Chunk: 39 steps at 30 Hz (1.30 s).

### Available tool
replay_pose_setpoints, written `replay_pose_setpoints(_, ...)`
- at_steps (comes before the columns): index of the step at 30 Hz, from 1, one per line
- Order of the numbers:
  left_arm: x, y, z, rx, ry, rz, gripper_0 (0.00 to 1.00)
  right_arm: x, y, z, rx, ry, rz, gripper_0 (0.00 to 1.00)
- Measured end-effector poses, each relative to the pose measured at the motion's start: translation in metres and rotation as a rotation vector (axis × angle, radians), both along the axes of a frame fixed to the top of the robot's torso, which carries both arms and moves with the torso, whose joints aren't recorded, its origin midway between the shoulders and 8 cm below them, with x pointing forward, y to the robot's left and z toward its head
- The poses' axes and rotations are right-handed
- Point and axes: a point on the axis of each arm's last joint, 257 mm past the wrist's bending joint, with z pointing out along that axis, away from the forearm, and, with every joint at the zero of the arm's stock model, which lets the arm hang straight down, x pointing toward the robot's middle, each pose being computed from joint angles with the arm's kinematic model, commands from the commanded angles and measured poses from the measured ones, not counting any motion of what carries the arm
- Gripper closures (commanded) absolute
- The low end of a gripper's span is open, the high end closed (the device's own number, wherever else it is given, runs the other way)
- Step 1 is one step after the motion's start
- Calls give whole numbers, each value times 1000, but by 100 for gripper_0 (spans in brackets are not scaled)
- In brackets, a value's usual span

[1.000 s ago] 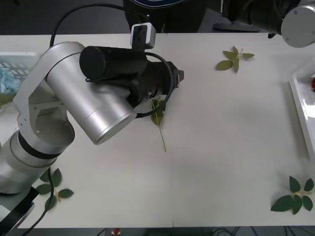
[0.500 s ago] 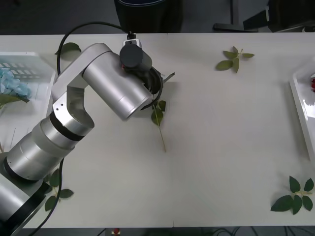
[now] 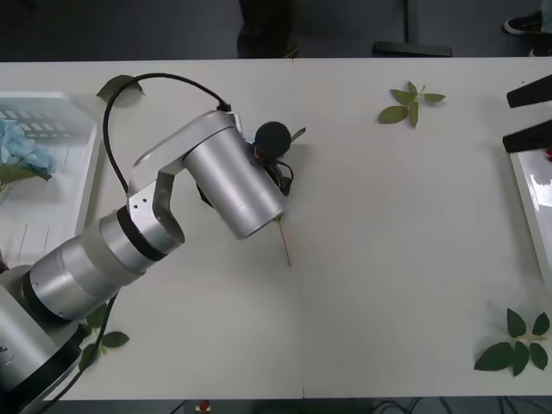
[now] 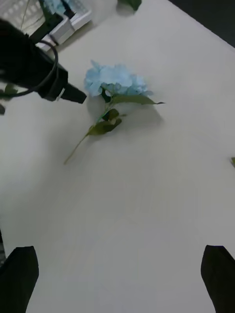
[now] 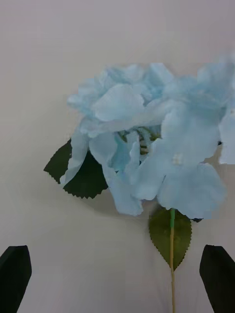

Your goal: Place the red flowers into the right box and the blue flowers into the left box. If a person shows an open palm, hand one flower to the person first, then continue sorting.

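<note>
Hydrangea (image 5: 147, 142), pale blue, lies on the white table (image 3: 388, 259) near its far-middle, stem toward the robot. The left gripper (image 5: 117, 279) hangs just above it, fingers spread wide, empty. The right gripper (image 4: 117, 279), wide open and empty, sits by the right box (image 3: 528, 190). Bare tabletop stretches between; another hydrangea rests in the left box (image 3: 52, 207).

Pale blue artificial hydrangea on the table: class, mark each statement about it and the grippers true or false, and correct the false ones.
1. The pale blue artificial hydrangea lies on the white table. True.
2. The left gripper is shut on its stem. False: its fingers are open, apart from the flower.
3. The white translucent left box already holds a blue flower. True.
4. The right gripper holds a red rose. False: it is open and holds nothing.
</note>
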Motion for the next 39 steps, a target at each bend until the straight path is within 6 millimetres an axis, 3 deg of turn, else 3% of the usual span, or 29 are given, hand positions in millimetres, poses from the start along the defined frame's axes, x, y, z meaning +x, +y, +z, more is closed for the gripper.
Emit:
replay_pose_setpoints(8, 21, 2, -34, -20, 2, 8, 0, -13, 22, -71, -19, -33, 113, 3)
replay_pose_setpoints(21, 33, -10, -51, -37, -15, -1, 0, -21, 38, -114, -108, -99, 178, 3)
replay_pose_setpoints(31, 42, -1, -69, -18, -15, 0, 1, -6, 74, -162, -170, -125, 167, 3)
replay_pose_setpoints(34, 42, -3, -70, -12, -13, -9, 26, -7, 81, -177, -201, -119, 180, 3)
replay_pose_setpoints(35, 42, -3, -70, -10, -13, -11, 42, -7, 84, -180, -204, -119, 182, 3)
replay_pose_setpoints(37, 41, -3, -70, -7, -12, -15, 60, -5, 90, -184, -201, -124, 183, 3)
replay_pose_setpoints(38, 41, -4, -71, -4, -12, -18, 81, -5, 93, -185, -201, -125, 184, 3)
replay_pose_setpoints(39, 40, -4, -71, -2, -11, -21, 90, -6, 95, -187, -200, -124, 186, 3)
